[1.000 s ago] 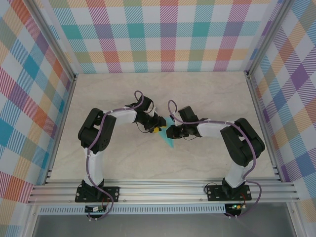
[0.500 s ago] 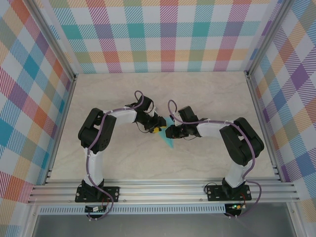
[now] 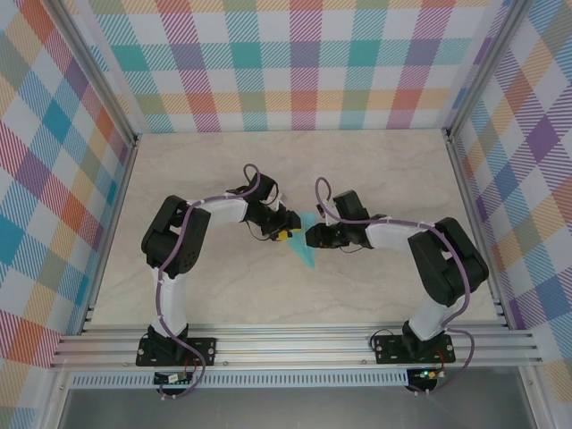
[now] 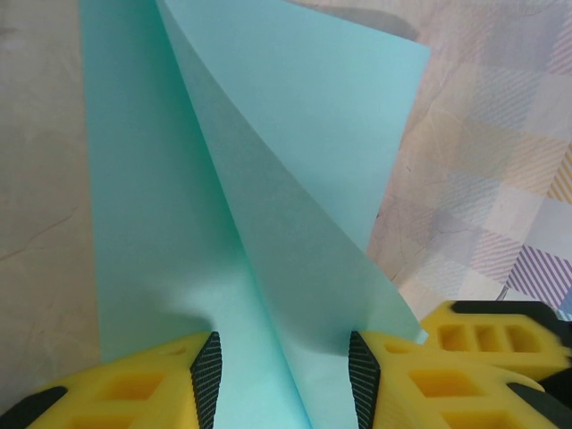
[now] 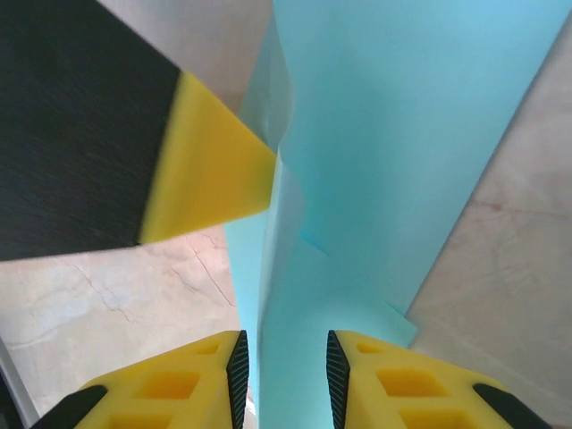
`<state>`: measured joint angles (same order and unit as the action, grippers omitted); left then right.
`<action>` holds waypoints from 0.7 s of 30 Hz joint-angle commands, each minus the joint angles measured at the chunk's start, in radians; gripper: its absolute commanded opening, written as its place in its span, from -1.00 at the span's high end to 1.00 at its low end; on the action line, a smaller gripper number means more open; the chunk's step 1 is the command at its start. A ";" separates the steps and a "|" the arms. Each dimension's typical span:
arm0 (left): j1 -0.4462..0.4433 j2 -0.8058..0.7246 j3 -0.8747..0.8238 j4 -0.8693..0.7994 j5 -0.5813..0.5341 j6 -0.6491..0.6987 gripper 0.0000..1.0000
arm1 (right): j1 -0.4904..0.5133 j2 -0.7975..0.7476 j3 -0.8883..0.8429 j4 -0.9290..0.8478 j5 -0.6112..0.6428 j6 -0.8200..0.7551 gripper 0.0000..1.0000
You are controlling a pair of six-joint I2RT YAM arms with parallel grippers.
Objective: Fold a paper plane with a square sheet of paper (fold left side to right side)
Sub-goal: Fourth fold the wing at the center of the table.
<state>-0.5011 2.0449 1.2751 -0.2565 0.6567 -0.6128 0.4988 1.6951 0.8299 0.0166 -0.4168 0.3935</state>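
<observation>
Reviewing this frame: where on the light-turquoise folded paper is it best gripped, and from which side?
Probably the raised flap of the light-turquoise folded paper, near its free edge. It stands off the marbled table, so a finger fits on each face; come in low from the side of the left gripper, which straddles it. The flat part lies flush, offering nothing to pinch.

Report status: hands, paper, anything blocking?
Left hand open, straddling paper plane. Right hand open, straddling it too. Hands crowd each other.
</observation>
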 commanded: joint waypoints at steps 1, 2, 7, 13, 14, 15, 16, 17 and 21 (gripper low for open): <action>-0.014 0.035 -0.002 -0.050 -0.026 0.012 0.12 | -0.026 -0.027 0.003 0.015 -0.054 0.032 0.39; -0.014 0.035 -0.002 -0.051 -0.028 0.012 0.12 | -0.033 -0.023 0.012 0.009 -0.058 0.042 0.39; -0.015 0.032 -0.004 -0.051 -0.029 0.012 0.12 | -0.051 0.022 0.066 0.012 -0.111 0.103 0.40; -0.016 0.032 -0.002 -0.050 -0.029 0.012 0.12 | -0.052 0.092 0.125 0.024 -0.157 0.129 0.41; -0.015 0.032 -0.003 -0.050 -0.029 0.012 0.12 | -0.051 0.100 0.129 0.024 -0.161 0.129 0.41; -0.016 0.031 -0.003 -0.050 -0.029 0.012 0.12 | -0.050 0.110 0.133 0.024 -0.163 0.129 0.41; -0.016 0.033 -0.002 -0.050 -0.029 0.012 0.12 | -0.051 0.116 0.135 0.023 -0.162 0.130 0.41; -0.016 0.032 -0.002 -0.051 -0.029 0.012 0.12 | -0.051 0.121 0.137 0.021 -0.162 0.128 0.41; -0.016 0.033 0.000 -0.050 -0.029 0.012 0.12 | -0.052 0.141 0.140 0.023 -0.167 0.133 0.44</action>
<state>-0.5014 2.0449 1.2755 -0.2569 0.6563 -0.6125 0.4484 1.8194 0.9443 0.0292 -0.5472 0.5171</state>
